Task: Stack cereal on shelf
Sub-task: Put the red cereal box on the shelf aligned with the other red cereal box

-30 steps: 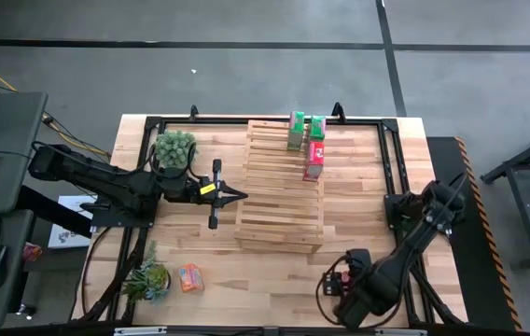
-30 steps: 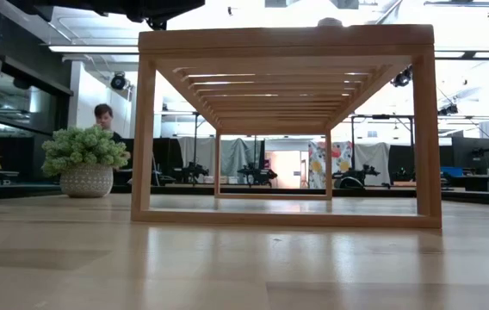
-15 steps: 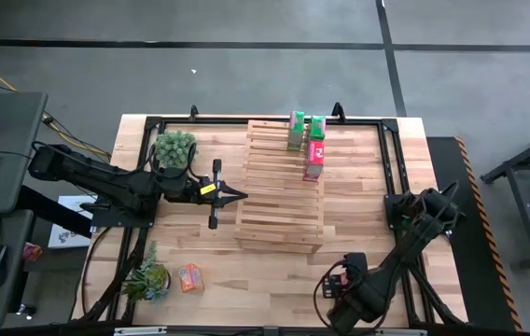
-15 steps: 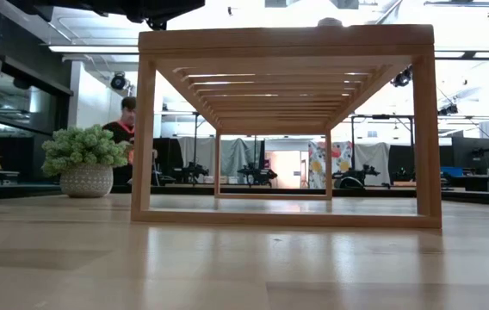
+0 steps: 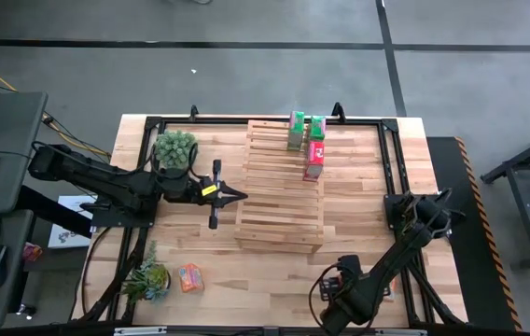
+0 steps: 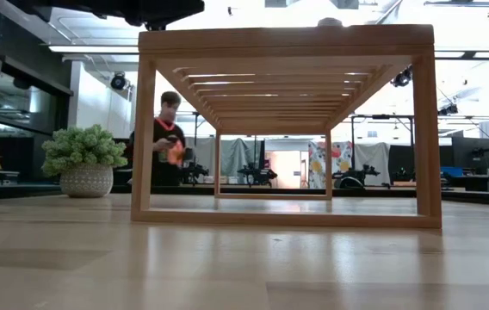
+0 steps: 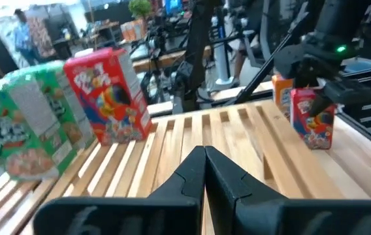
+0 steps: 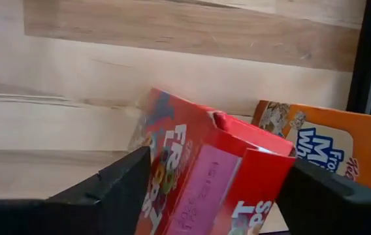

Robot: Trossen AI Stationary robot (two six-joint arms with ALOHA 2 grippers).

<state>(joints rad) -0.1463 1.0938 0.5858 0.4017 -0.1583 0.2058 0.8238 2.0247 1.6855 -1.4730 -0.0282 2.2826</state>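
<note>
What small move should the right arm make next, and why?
Probably close the right gripper on the red cereal box. Its fingers stand open on either side of the box, near the table's front edge, with an orange box just beside it, so squeezing gently comes before any lift toward the shelf.

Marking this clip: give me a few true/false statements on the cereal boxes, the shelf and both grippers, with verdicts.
1. Three cereal boxes stand on the shelf: two green boxes and one red box. True.
2. The left gripper is open. False: it is shut and empty, beside the shelf.
3. The right gripper straddles a red cereal box. True.
4. An orange box rests on the shelf. False: it lies on the tabletop near a potted plant.
</note>
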